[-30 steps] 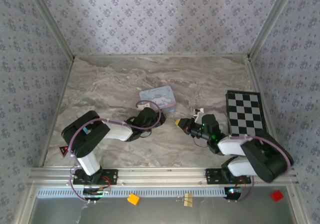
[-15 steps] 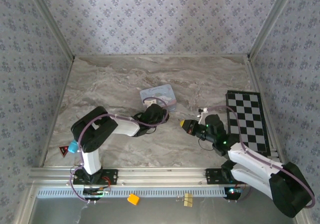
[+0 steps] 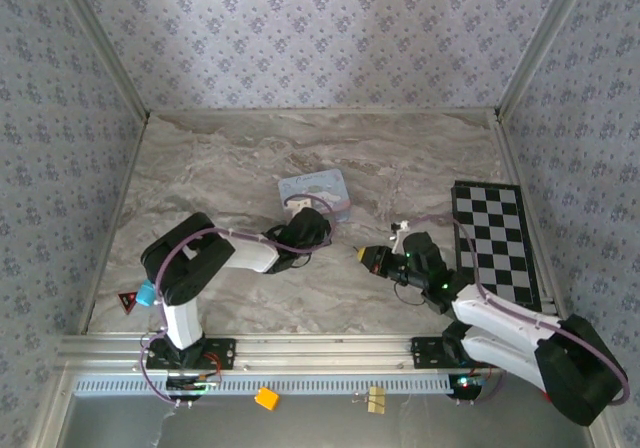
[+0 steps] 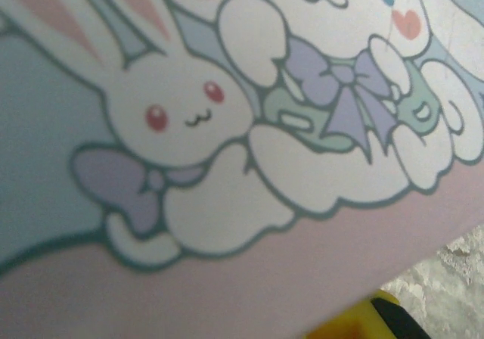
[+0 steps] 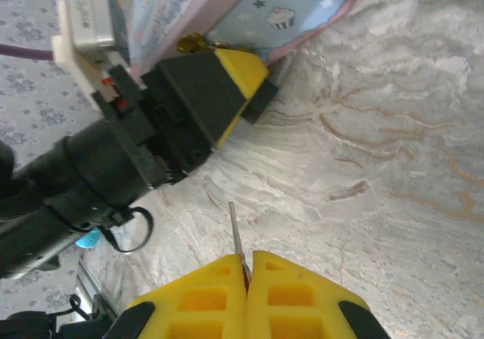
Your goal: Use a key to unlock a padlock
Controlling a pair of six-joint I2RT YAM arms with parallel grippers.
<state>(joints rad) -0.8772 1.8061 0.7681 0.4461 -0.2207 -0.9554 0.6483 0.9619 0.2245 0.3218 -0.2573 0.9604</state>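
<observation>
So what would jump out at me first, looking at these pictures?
The light-blue tin with its cartoon bunny, in the middle, with the left gripper right at its near edge. Just right of that, the yellow-fingered right gripper pinches the key, its thin blade aimed toward the left gripper. A black-and-white checkerboard lies further right.

Up close and blurry all over: the tin [image 4: 227, 165] with its bunny picture, cut off on every side. Cut off by the bottom edge there too: one yellow fingertip [image 4: 355, 324].

Tucked away between the pressed-together fingers of the right gripper [image 5: 246, 263]: the head of the key [image 5: 235, 229], with just the thin blade poking out.

Side-on against the tin, the left gripper [image 5: 227, 78]; cannot tell if its jaws stand wide or closed. Squeezed in beside it, a small brassy bit [image 5: 193, 44], too tiny to name.

From above, key too small to make out.
</observation>
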